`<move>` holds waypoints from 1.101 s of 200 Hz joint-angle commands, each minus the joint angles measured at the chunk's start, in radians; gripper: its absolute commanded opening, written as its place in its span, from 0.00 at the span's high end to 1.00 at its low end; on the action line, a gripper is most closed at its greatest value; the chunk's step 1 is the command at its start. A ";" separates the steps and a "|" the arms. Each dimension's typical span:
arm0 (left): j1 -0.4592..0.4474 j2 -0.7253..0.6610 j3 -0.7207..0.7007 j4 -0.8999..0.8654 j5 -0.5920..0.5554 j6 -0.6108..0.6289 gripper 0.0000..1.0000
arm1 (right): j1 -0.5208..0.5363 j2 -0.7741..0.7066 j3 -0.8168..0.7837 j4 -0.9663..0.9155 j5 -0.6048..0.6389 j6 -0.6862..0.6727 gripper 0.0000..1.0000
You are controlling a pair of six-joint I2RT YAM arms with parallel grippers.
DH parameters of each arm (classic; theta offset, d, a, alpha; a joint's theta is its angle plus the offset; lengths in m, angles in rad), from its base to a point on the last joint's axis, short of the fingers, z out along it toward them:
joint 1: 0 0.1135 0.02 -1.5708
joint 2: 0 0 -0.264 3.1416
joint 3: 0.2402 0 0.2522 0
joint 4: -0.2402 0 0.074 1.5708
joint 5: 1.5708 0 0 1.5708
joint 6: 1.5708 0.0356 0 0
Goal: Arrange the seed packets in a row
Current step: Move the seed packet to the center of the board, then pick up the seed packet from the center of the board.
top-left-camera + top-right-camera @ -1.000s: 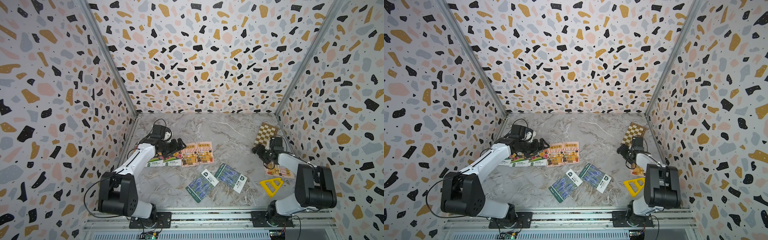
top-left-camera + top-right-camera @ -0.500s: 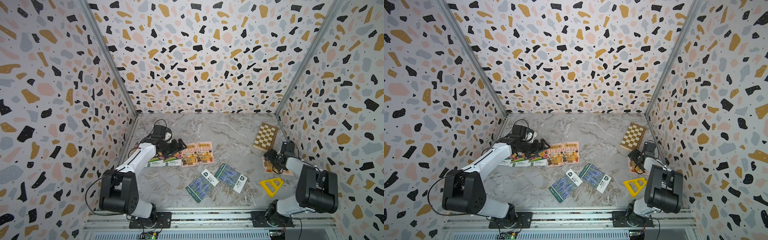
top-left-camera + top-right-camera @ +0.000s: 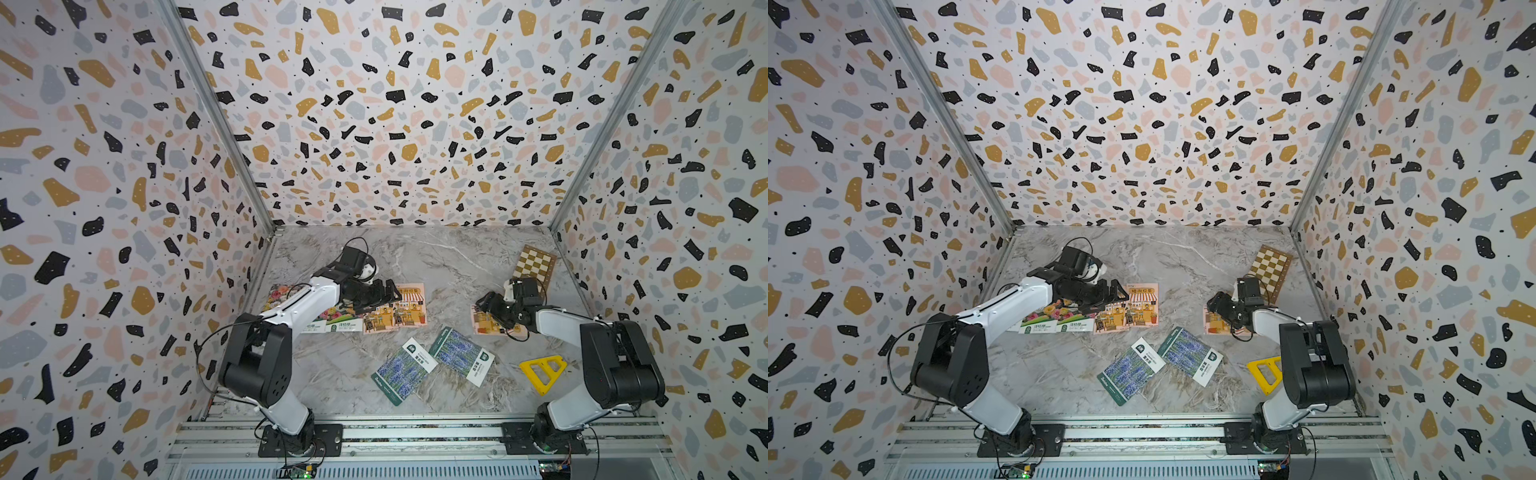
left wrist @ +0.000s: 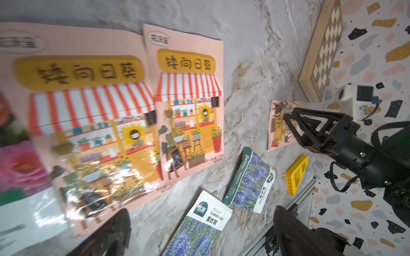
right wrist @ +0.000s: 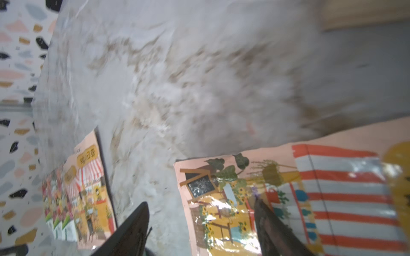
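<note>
At the far left, flower-photo packets [image 3: 332, 322] and two awning packets [image 3: 409, 309] lie edge to edge in a row. The left gripper [image 3: 392, 293] hovers over them, jaws wide and empty. Two lavender packets [image 3: 405, 370] lie askew nearer the front. The right gripper [image 3: 486, 307], fingers apart, sits low over a lone awning packet [image 3: 484, 328].

the right gripper [image 3: 484, 304] and the awning packet [image 3: 482, 327] beneath it have shifted left toward the middle of the table.
</note>
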 commanded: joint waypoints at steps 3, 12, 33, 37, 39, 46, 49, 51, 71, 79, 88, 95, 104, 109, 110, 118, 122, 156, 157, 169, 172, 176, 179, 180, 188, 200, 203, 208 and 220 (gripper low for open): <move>-0.076 0.082 0.075 0.032 0.037 -0.004 0.05 | 0.016 0.011 0.047 -0.083 -0.098 -0.036 0.26; -0.103 0.120 0.106 0.029 0.054 -0.004 0.09 | 0.003 -0.009 0.063 -0.107 -0.079 -0.061 0.27; -0.158 0.194 0.172 0.026 0.070 -0.011 0.16 | -0.075 -0.063 0.063 -0.157 -0.019 -0.100 0.26; -0.167 0.208 0.184 0.024 0.075 -0.013 0.18 | -0.090 -0.067 0.061 -0.163 -0.011 -0.104 0.26; -0.172 0.214 0.190 0.023 0.077 -0.016 0.19 | -0.100 -0.069 0.058 -0.168 -0.009 -0.107 0.26; -0.188 0.235 0.207 0.021 0.084 -0.023 0.22 | -0.135 -0.075 0.051 -0.180 -0.004 -0.120 0.27; -0.193 0.245 0.214 0.020 0.087 -0.028 0.23 | -0.148 -0.075 0.047 -0.185 -0.004 -0.126 0.27; -0.196 0.251 0.219 0.021 0.089 -0.032 0.24 | -0.158 -0.076 0.045 -0.188 -0.005 -0.130 0.27; -0.234 0.300 0.250 0.045 0.118 -0.069 0.32 | -0.234 -0.076 0.022 -0.209 -0.011 -0.159 0.30; -0.246 0.319 0.263 0.053 0.125 -0.084 0.35 | -0.257 -0.076 0.011 -0.207 -0.017 -0.165 0.32; -0.258 0.343 0.278 0.062 0.134 -0.100 0.37 | -0.273 -0.075 0.001 -0.206 -0.018 -0.167 0.33; -0.269 0.359 0.288 0.068 0.136 -0.112 0.38 | -0.282 -0.075 -0.005 -0.203 -0.018 -0.169 0.34; -0.280 0.382 0.302 0.077 0.139 -0.126 0.40 | -0.289 -0.075 -0.012 -0.198 -0.021 -0.169 0.35; -0.287 0.395 0.311 0.081 0.142 -0.133 0.41 | -0.289 -0.074 -0.015 -0.195 -0.023 -0.170 0.36; -0.287 0.397 0.313 0.082 0.142 -0.135 0.41 | -0.288 -0.073 -0.015 -0.195 -0.024 -0.170 0.36; -0.294 0.418 0.327 0.086 0.142 -0.148 0.43 | -0.288 -0.069 -0.017 -0.191 -0.029 -0.170 0.38; -0.298 0.428 0.334 0.090 0.144 -0.152 0.44 | -0.288 -0.068 -0.017 -0.190 -0.031 -0.172 0.39; -0.308 0.494 0.375 0.119 0.153 -0.190 0.54 | -0.289 -0.058 -0.019 -0.185 -0.027 -0.180 0.50; -0.308 0.495 0.376 0.119 0.152 -0.191 0.54 | -0.289 -0.058 -0.019 -0.184 -0.025 -0.180 0.50; -0.308 0.508 0.386 0.119 0.149 -0.194 0.56 | -0.288 -0.060 -0.020 -0.186 -0.013 -0.182 0.53; -0.308 0.512 0.389 0.119 0.147 -0.194 0.57 | -0.289 -0.061 -0.021 -0.187 -0.011 -0.184 0.53; -0.308 0.516 0.392 0.120 0.143 -0.194 0.58 | -0.289 -0.064 -0.020 -0.188 -0.007 -0.185 0.54; -0.310 0.518 0.393 0.120 0.142 -0.194 0.58 | -0.288 -0.064 -0.019 -0.190 -0.004 -0.185 0.55; -0.310 0.520 0.394 0.120 0.141 -0.194 0.58 | -0.288 -0.065 -0.019 -0.191 -0.002 -0.185 0.55; -0.311 0.529 0.400 0.118 0.140 -0.196 0.59 | -0.287 -0.071 -0.018 -0.194 0.013 -0.187 0.58; -0.311 0.541 0.405 0.117 0.138 -0.198 0.60 | -0.283 -0.088 -0.016 -0.200 0.035 -0.191 0.63; -0.311 0.543 0.405 0.117 0.138 -0.197 0.61 | -0.281 -0.092 -0.014 -0.201 0.041 -0.193 0.64; -0.311 0.546 0.406 0.118 0.137 -0.198 0.61 | -0.277 -0.101 -0.013 -0.205 0.051 -0.195 0.65; -0.312 0.554 0.409 0.117 0.135 -0.199 0.62 | -0.268 -0.118 -0.008 -0.211 0.066 -0.199 0.66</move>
